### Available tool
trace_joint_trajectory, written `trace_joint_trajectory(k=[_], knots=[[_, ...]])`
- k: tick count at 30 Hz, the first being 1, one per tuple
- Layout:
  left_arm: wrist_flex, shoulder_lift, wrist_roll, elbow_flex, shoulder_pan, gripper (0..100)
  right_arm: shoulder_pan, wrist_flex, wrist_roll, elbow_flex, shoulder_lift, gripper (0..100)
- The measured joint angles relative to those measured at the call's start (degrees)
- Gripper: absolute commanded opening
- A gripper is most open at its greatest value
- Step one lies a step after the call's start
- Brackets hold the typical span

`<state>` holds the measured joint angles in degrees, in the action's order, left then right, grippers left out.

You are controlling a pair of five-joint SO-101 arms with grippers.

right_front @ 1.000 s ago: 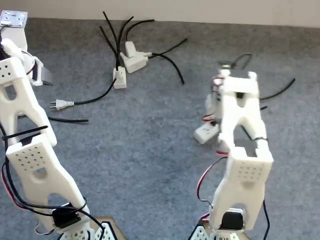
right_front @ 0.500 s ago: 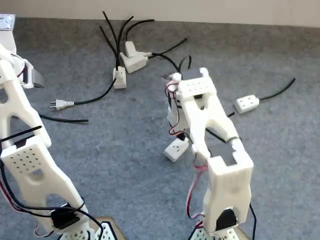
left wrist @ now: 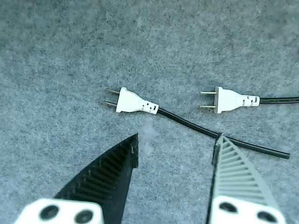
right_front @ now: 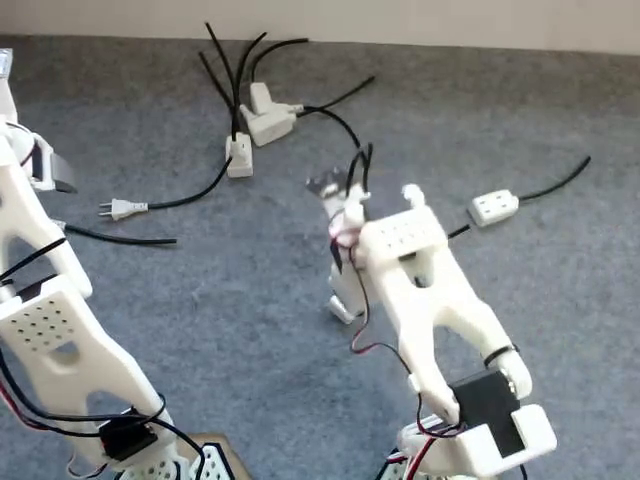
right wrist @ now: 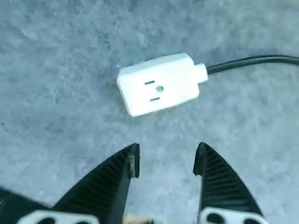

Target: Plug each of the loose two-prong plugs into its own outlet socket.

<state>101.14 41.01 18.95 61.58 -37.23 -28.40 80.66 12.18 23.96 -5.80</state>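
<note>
The left gripper point(left wrist: 176, 140) hangs spread wide over one loose plug point(left wrist: 135, 101) and a second plug point(left wrist: 231, 100) lying apart on the grey counter point(right_front: 250, 300), while the right gripper point(right wrist: 167, 147), also spread, hovers above a white outlet socket point(right wrist: 159, 89).

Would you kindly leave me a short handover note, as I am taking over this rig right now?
Left hand: open and empty, above the first plug and the second plug, both lying loose.
Right hand: open and empty, above the white socket, which lies face up.
A spare socket lies right of that arm in the high view, and a back socket lies farther off.
Done: neither of these plugs is inserted.
Left: grasp each plug and push it into its own socket.
</note>
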Motion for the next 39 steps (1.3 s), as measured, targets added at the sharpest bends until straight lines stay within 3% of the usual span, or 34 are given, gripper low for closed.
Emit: trace_joint_trajectory(k=[7,22,28,35,39], knots=[[0.00,0.00,0.00,0.00,-1.23,26,-0.09,-8.97,0.26,8.18,0.00,19.8],[-0.70,0.00,0.00,-0.35,-1.67,26,-1.41,-4.92,0.35,4.22,-1.32,19.8],[-0.70,0.00,0.00,-0.35,-1.67,26,-1.41,-8.26,0.44,3.96,1.41,19.8],[-0.70,0.00,0.00,-0.35,-1.67,26,2.29,-10.99,0.79,3.78,9.32,19.8],[-0.70,0.00,0.00,-0.35,-1.67,26,3.78,-6.51,3.78,3.87,10.20,19.8]])
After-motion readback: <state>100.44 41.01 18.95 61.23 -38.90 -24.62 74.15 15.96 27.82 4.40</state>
